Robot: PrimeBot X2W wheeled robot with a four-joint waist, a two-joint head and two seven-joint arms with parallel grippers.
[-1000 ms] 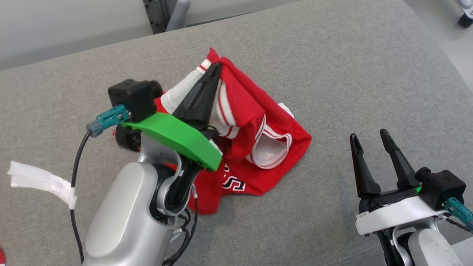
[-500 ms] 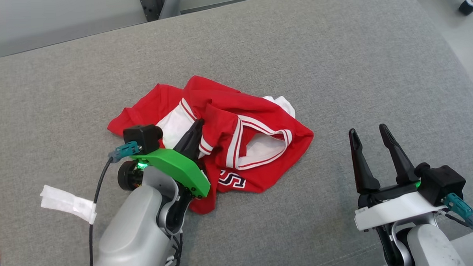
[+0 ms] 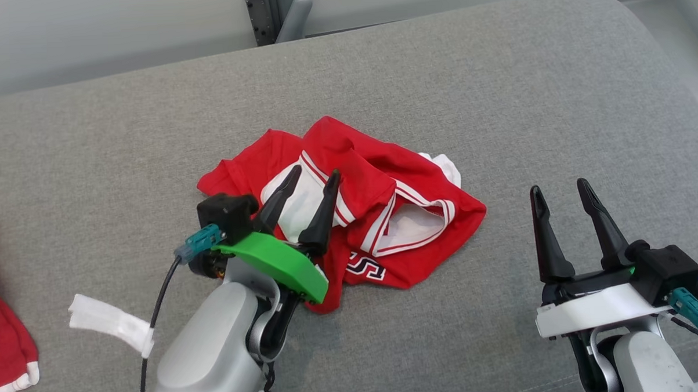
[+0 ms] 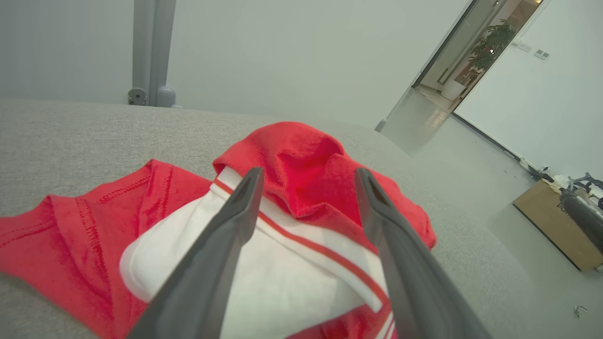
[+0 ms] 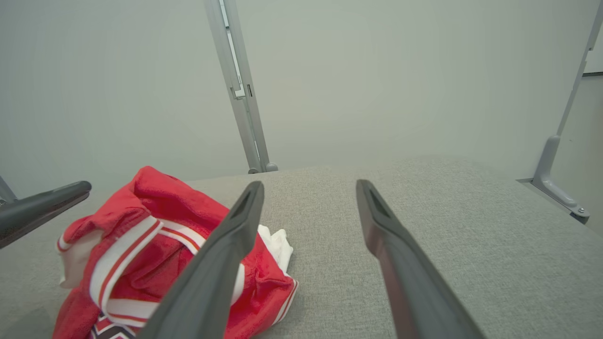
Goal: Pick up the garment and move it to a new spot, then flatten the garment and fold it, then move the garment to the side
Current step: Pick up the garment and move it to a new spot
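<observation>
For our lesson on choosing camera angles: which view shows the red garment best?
The head view: almost the whole crumpled garment lies in frame on the grey cushion, edges and lettering visible. The left wrist view shows a close-up of its white and red folds; the right wrist view shows one side, partly behind a finger.

The head view looks steeply down from above the near edge of the grey padded surface (image 3: pixel 496 86). The garment (image 3: pixel 371 178) lies central, with the left jaws at 7 o'clock and the right jaws at 4 o'clock. The left wrist view sits low and very near the garment, facing along its own jaws toward a pale wall (image 4: pixel 282 56), with a doorway (image 4: pixel 476 56) at 2 o'clock. The right wrist view is also low but farther off. It faces the same wall, with the garment at 8 o'clock. All three share the garment, the surface and the metal post (image 3: pixel 287 15).
</observation>
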